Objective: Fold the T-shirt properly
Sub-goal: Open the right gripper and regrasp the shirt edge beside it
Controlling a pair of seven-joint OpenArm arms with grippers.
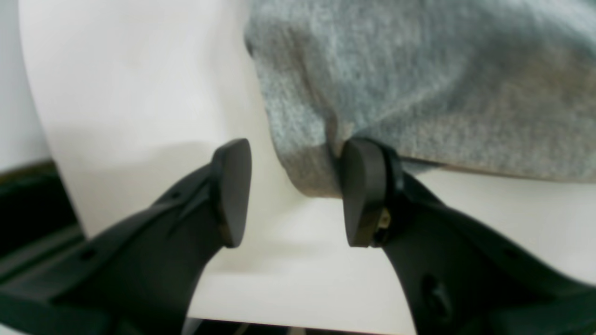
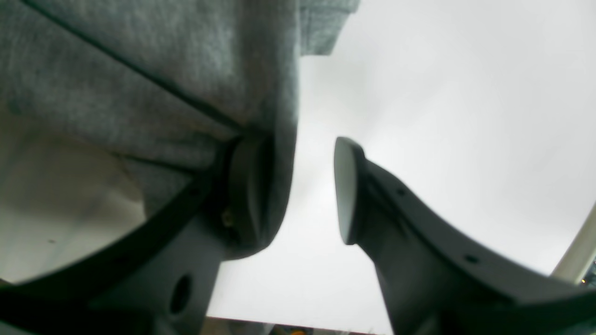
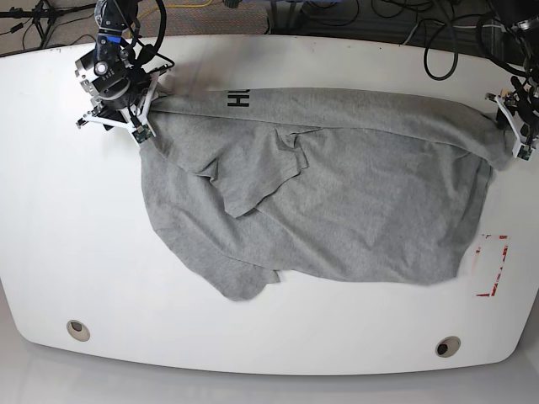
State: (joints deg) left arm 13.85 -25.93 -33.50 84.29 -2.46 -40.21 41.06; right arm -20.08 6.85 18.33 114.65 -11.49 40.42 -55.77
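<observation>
Across the white counter (image 3: 50,210) you see the T-shirt (image 3: 337,202) spread out; both sets of fingers, left (image 1: 293,193) and right (image 2: 298,190), stand parted, each with one pad against fabric.

Black letters "HU" show on the T-shirt (image 3: 337,185).

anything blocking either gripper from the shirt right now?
Nothing visible. The left gripper is open with one finger against the shirt edge. The right gripper is open too, cloth draped over one finger. Only bare table lies around the shirt.
</observation>
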